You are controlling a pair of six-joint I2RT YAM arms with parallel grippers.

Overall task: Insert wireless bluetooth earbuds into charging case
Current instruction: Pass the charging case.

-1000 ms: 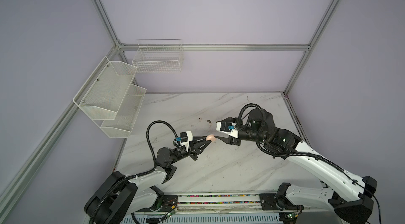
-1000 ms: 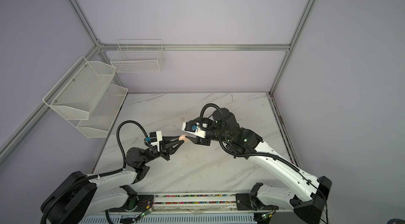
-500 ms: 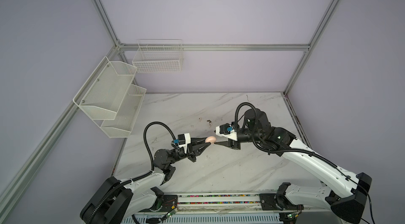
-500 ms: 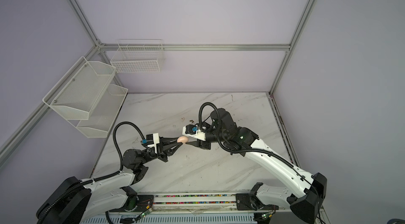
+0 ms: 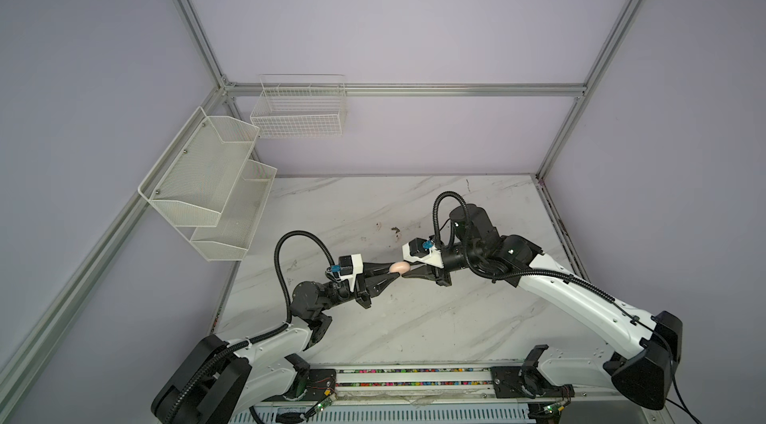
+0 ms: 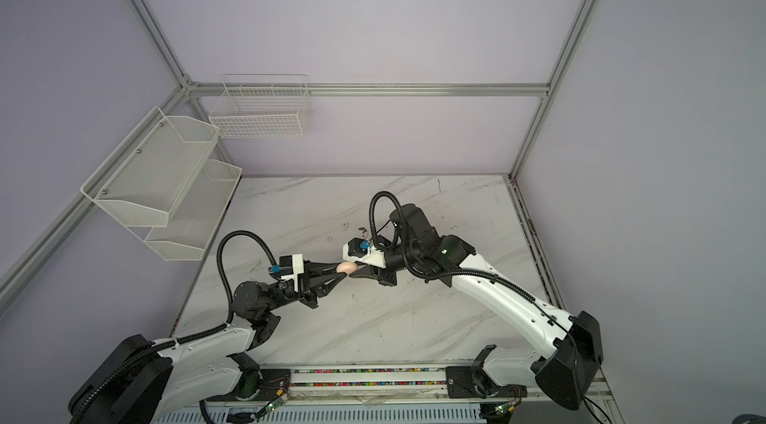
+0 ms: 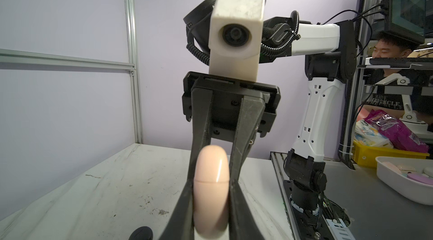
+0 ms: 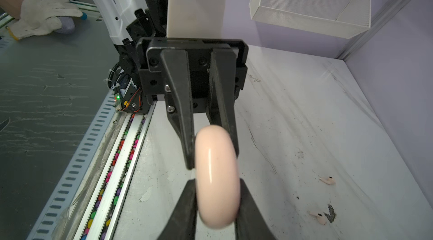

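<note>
A pale pink round charging case (image 5: 400, 266) (image 6: 346, 267) hangs shut above the marble table, between both arms. My left gripper (image 5: 396, 272) (image 7: 212, 180) is shut on one end of the case (image 7: 212, 156). My right gripper (image 5: 405, 272) (image 8: 216, 181) faces it from the opposite side, its two fingers pressed against the flat faces of the case (image 8: 216, 156). Two pale pink earbuds lie on the table, one earbud (image 8: 327, 180) farther off and the other earbud (image 8: 318, 218) beside a dark speck. A dark rounded object (image 7: 140, 233) lies under the left gripper; I cannot tell what it is.
White mesh shelves (image 5: 207, 177) and a wire basket (image 5: 298, 111) hang on the walls at the back left. A dark speck of debris (image 8: 330, 213) lies by the earbuds. The arms' base rail (image 5: 414, 376) runs along the table's front edge.
The right gripper has come in toward the left gripper and narrowed its jaws onto the case. The left gripper has kept its hold, shifting slightly.
</note>
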